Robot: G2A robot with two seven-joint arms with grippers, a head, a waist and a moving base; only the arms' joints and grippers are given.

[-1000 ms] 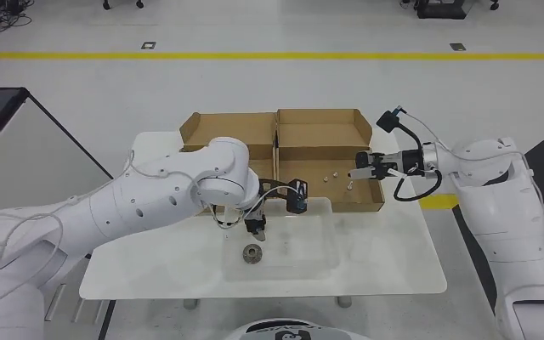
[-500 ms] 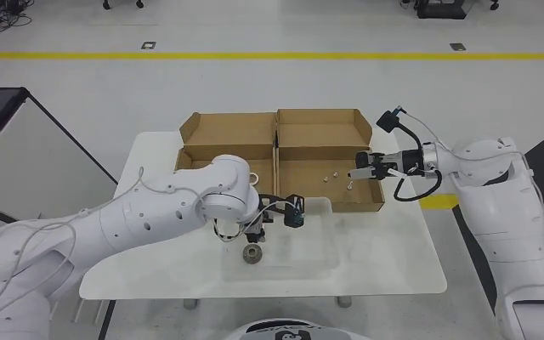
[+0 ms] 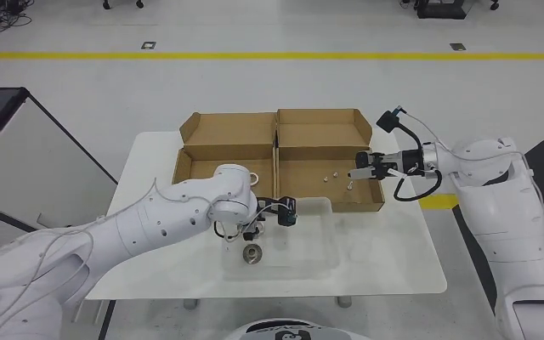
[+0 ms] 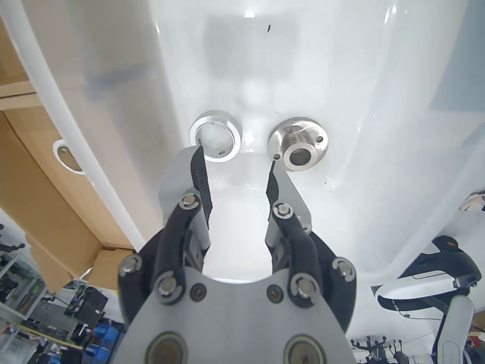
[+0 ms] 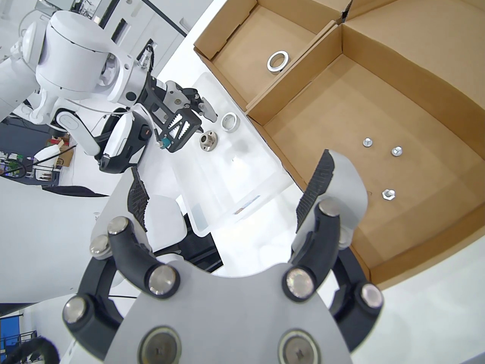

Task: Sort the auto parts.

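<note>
The left arm's jaws hang spread and empty in the clear tray (image 4: 379,58), the ring (image 4: 215,136) just ahead of one tip and the flanged hub (image 4: 298,148) ahead of the other, far nearer than the right arm's spread jaws.

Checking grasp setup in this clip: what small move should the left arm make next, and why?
Probably shift the open left gripper sideways until its fingers straddle the ring, then descend. It hovers between the ring and the flanged hub in the clear tray, centred on neither; a matching ring already lies in the left box.
</note>
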